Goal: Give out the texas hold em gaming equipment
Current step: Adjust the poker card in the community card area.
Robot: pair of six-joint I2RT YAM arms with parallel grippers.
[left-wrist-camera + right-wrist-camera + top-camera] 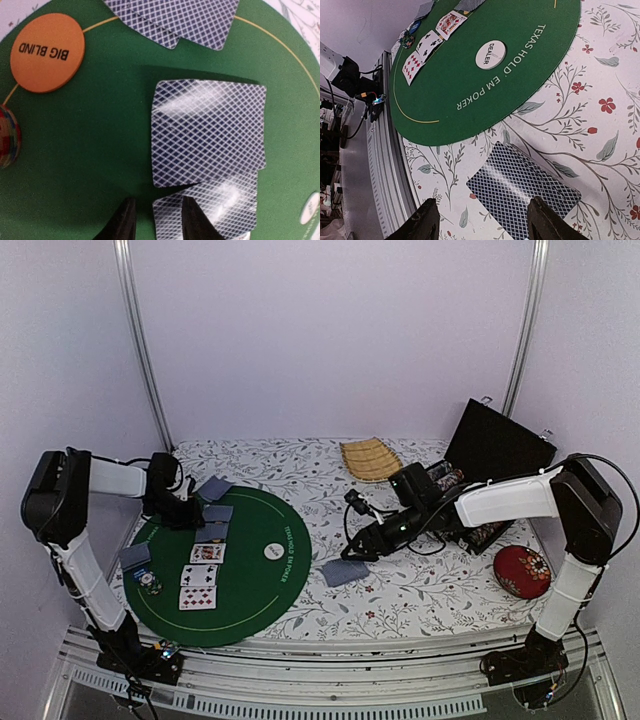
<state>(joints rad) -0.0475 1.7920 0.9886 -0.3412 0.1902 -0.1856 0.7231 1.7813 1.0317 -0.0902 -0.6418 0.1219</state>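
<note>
Two thin, slick, featherweight cards lie flat: the cloth card (522, 192) below the right gripper (484, 222), jaws wide apart, and the mat card (210, 212) at the left gripper (159, 222), jaws parted, contact uncertain; an edge pinch seems best.

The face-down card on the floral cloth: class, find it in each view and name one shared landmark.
Top external: face-down card lower centre, just right of the green mat.
Left wrist: not in view.
Right wrist: lower centre, below the mat's edge.
Shared landmark: the green mat.
</note>
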